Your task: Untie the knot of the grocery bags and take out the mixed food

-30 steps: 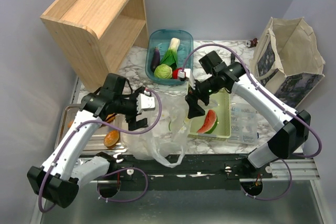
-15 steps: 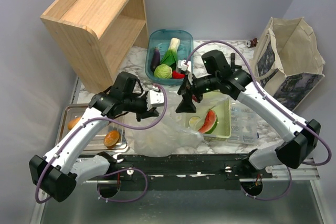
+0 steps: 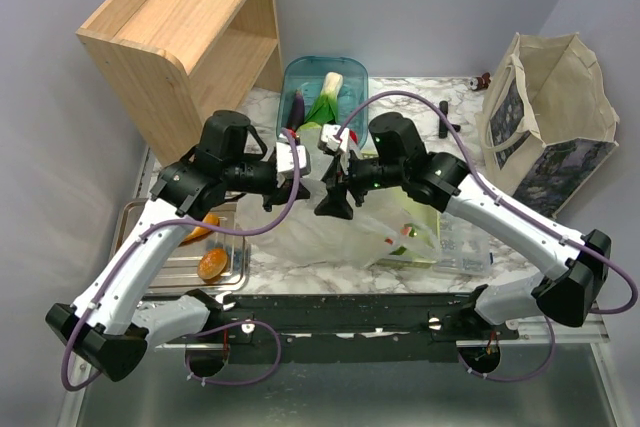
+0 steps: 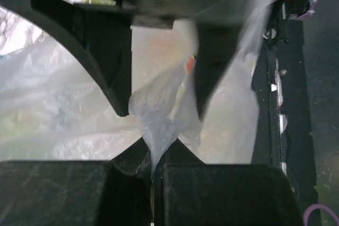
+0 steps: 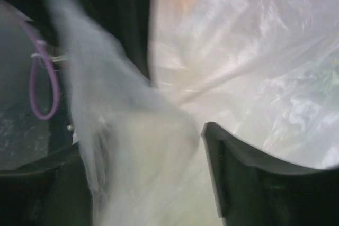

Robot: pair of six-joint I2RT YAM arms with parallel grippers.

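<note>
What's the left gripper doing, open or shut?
Shut on the grocery bag: the left gripper pinches a twist of plastic between touching fingers.

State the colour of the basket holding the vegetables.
Teal basket; best seen in top external view.

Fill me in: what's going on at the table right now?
Both arms are working on the thin, translucent white plastic grocery bag in mid-table. The left gripper is shut on a twisted pinch of its plastic. The right gripper sits right beside it, fingers apart with film between them. Some vegetables already lie in the teal plastic tub behind.
</note>
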